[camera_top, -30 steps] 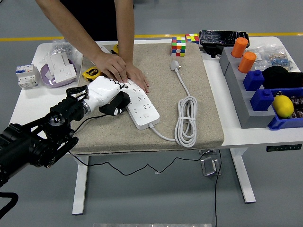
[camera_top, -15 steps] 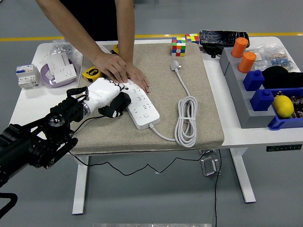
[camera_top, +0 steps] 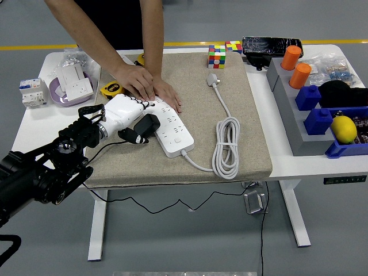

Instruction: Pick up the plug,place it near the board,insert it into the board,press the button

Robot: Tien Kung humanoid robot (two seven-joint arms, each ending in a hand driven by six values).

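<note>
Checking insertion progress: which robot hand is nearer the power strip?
Left. The left hand holds the black plug right at the near left edge of the power strip, which the person's hands steady at its far end. The right hand is out of view.

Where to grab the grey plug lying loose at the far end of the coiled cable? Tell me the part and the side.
Grip the grey plug by its body, across the two flat sides, coming from above. It lies flat on the beige mat, its cable trailing toward the near edge, with open mat around it.
</note>
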